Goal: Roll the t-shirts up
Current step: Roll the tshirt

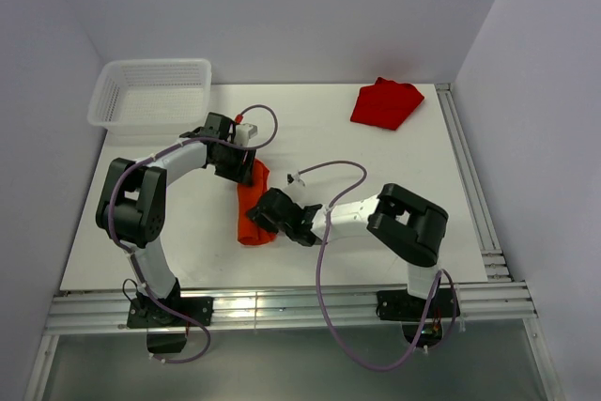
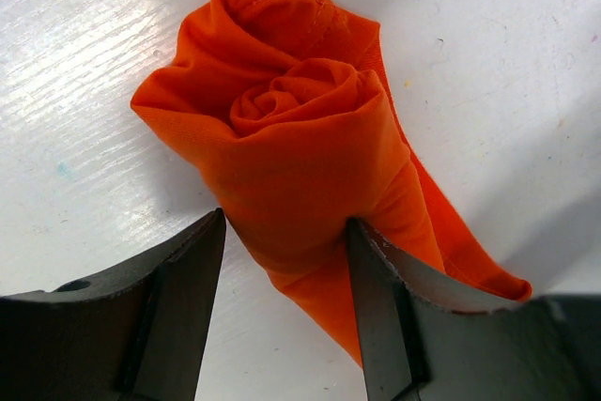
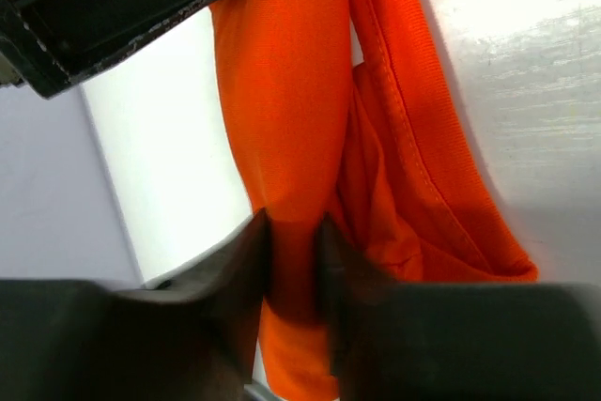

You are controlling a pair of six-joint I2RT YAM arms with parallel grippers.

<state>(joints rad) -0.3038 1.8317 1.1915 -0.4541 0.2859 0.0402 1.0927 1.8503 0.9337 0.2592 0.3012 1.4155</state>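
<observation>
The right gripper (image 3: 293, 232) has its jaws pinched on a fold of the orange t-shirt (image 3: 282, 91); the left gripper (image 2: 286, 227) clamps its rolled end, the red t-shirt (image 1: 385, 103) well apart

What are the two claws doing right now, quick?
Left gripper: closed around the rolled orange t-shirt.
Right gripper: pinching a fold of the same orange t-shirt.

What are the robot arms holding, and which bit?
Both hold the orange t-shirt: left end effector around its rolled end, right end effector pinching a fold near the other end.
</observation>
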